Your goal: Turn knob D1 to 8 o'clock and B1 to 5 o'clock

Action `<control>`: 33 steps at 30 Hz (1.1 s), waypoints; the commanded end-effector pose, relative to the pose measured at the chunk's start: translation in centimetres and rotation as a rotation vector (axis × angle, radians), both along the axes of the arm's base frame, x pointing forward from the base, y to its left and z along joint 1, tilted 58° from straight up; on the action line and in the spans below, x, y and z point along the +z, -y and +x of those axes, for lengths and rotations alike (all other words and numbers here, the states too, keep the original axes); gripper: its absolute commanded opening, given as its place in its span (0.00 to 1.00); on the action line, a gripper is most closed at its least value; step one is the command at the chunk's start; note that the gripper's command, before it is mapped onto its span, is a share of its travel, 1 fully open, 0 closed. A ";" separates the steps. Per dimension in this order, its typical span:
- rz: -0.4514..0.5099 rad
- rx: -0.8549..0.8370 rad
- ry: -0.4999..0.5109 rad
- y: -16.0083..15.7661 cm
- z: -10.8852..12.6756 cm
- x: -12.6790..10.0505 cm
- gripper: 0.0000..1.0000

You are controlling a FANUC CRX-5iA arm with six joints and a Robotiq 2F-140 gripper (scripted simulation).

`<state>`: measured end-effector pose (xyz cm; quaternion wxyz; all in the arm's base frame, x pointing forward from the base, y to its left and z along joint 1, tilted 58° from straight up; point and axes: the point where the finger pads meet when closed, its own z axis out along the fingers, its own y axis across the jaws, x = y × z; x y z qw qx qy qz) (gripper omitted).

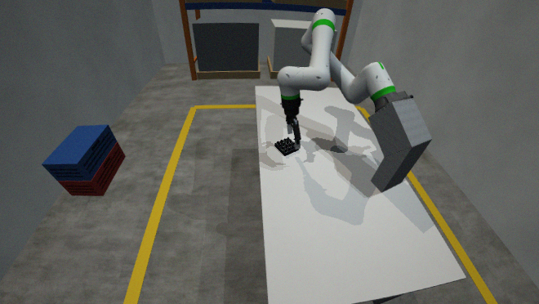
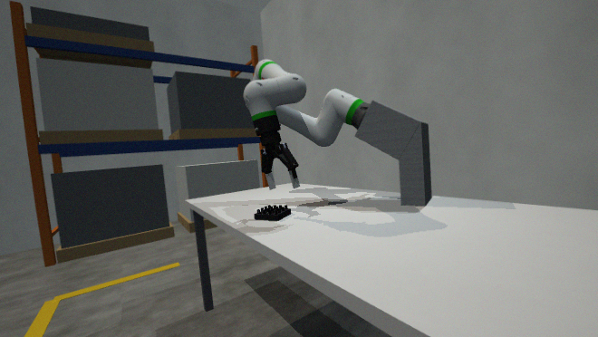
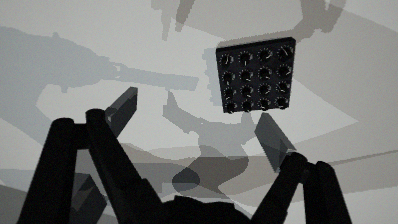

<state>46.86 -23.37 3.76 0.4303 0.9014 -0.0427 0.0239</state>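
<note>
The knob box (image 1: 287,151) (image 2: 272,212) (image 3: 256,75) is a small black square box with four rows of black knobs. It stands flat on the white table (image 1: 347,245) (image 2: 453,272) (image 3: 75,20), near the table's left edge in the top view. In the wrist view it sits at the upper right, beyond the right fingertip; the knobs' white lines are too small to read. My gripper (image 1: 296,140) (image 2: 283,185) (image 3: 199,111) is open and empty. It points down and hangs a short way above the table, just beside and above the box, touching nothing.
The arm's grey pedestal (image 1: 400,143) (image 2: 399,145) stands on the table's right side. A blue and red crate stack (image 1: 83,159) lies on the floor at the left. A shelf rack with boxes (image 1: 226,45) (image 2: 91,136) stands behind the table. A yellow line (image 1: 163,192) marks the floor.
</note>
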 end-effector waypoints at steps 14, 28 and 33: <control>-0.119 0.219 -0.046 7.2 -2.8 5.4 1.00; -0.119 0.219 -0.046 7.2 -2.8 5.4 1.00; -0.119 0.219 -0.046 7.2 -2.8 5.4 1.00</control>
